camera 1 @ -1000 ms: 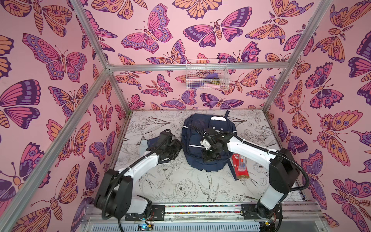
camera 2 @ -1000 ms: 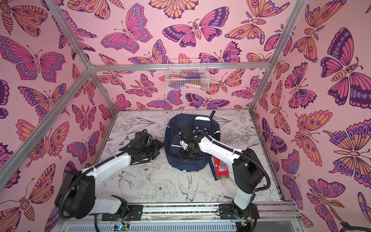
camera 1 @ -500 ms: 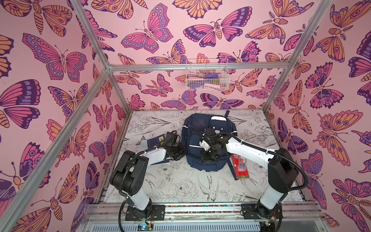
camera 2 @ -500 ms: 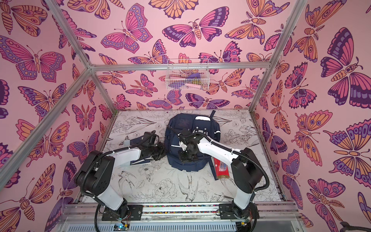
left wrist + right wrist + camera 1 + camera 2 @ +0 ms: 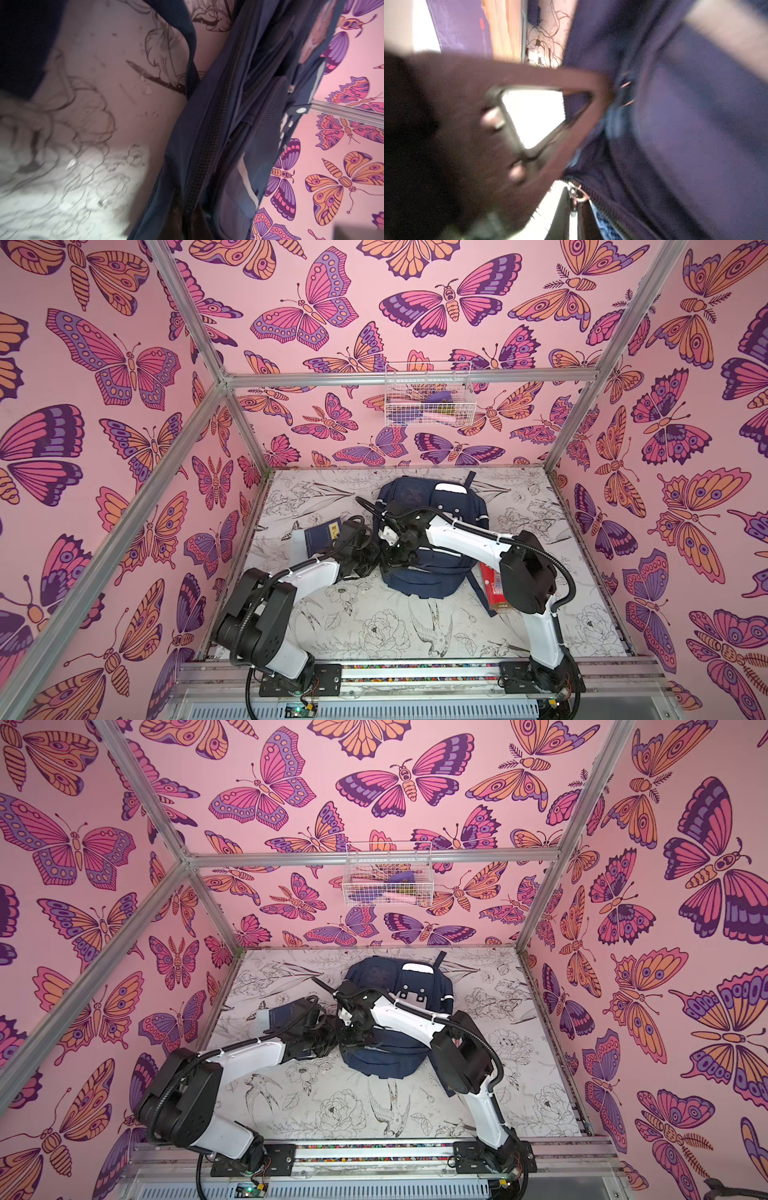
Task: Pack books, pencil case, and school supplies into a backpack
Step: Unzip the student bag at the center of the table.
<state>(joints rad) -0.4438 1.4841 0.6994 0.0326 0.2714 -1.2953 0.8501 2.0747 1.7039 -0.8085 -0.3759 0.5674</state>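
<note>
Backpack [image 5: 419,583] of navy fabric lies flat at the middle of the tabletop [image 5: 374,626], whose surface is printed with black line drawings of flowers and birds. Its rounded body carries a white top tab [image 5: 451,488], a white patch [image 5: 411,996] with dark dots, and thin pale stripes. Thin navy books [image 5: 320,536], the top cover marked by a small yellow label, rest flat just beside the backpack on the left arm's side.

Both white-and-black arms reach in and meet at that edge of the backpack. The left claw [image 5: 368,556] is closed at the backpack's side. There the left wrist view shows a ribbed black zip [image 5: 207,145] running between folds of soft cloth; whether any cloth is pinched cannot be told. The right claw [image 5: 395,553] is closed too. Its narrow fingertips are at a metal zip pull, and blur hides whether it grips anything.

A flat red box [image 5: 492,589] lies just beside the backpack on the right arm's side, partly behind that arm. A white wire basket [image 5: 428,393] hangs on the pink butterfly-print back wall.
</note>
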